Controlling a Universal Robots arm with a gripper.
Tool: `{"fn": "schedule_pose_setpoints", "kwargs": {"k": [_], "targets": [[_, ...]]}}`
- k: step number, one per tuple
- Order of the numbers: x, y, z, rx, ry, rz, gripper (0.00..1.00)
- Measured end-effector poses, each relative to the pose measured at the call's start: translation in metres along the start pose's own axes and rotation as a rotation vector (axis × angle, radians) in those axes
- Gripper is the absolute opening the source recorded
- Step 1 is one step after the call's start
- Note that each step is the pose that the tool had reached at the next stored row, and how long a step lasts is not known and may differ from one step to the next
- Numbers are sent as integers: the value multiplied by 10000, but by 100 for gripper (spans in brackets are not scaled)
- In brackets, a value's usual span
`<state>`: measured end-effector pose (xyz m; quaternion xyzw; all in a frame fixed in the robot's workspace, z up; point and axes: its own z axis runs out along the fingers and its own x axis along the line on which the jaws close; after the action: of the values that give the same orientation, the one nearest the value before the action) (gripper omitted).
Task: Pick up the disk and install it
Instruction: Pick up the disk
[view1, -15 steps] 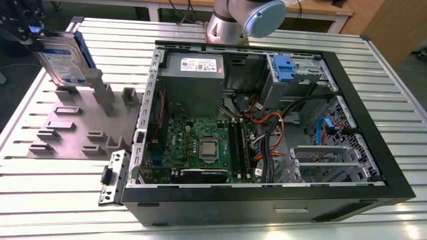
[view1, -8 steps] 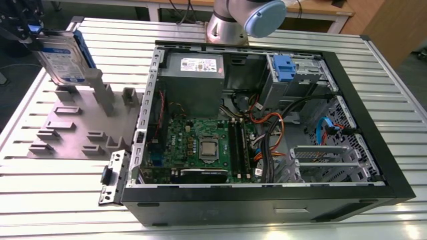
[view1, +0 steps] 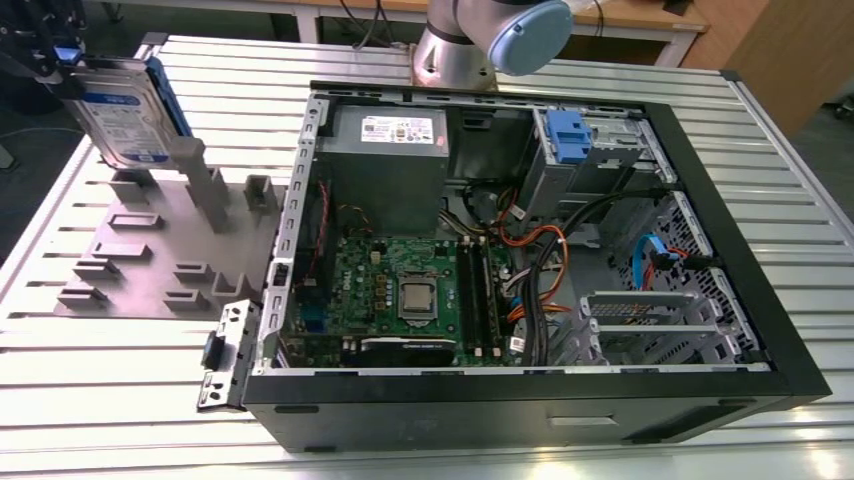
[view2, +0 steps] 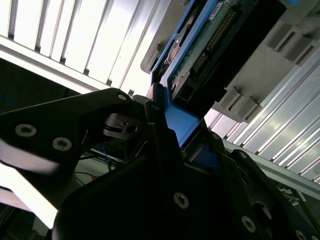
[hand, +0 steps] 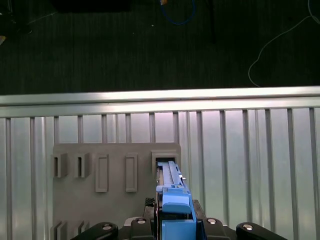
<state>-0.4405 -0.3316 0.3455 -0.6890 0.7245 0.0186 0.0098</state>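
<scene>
Gripper: the gripper is clamped on the blue carrier rail along the disk's upper edge, a finger on each side.
Disk: the disk stands on edge at the exterior view's far left, over the grey fixture plate. I cannot tell whether its lower edge is clear of the slot.
Case: the open computer case lies to the exterior view's right of the plate, well apart from the disk.
Doing it well: move straight along the slot with no twist, so the rails do not bind. The hold is on plastic, so a squared grip likely matters.
</scene>
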Motion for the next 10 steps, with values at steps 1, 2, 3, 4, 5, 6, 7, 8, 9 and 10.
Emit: {"fn": "schedule_pose_setpoints", "kwargs": {"k": [1,2,3,4,5,6,7,8,9,10], "targets": [[0,0,-5,0,0,0,36],[-1,0,-10,0,0,0,36],[-1,0,-15,-1,1,0,36],[-1,0,-21,-1,0,0,36],[-1,0,-27,0,0,0,36],[-2,1,-33,0,0,0,36],[-2,0,-38,1,0,0,36],[-2,1,-43,0,0,0,36],[-2,1,-47,-1,0,0,36],[-2,1,-51,0,0,0,36]]}}
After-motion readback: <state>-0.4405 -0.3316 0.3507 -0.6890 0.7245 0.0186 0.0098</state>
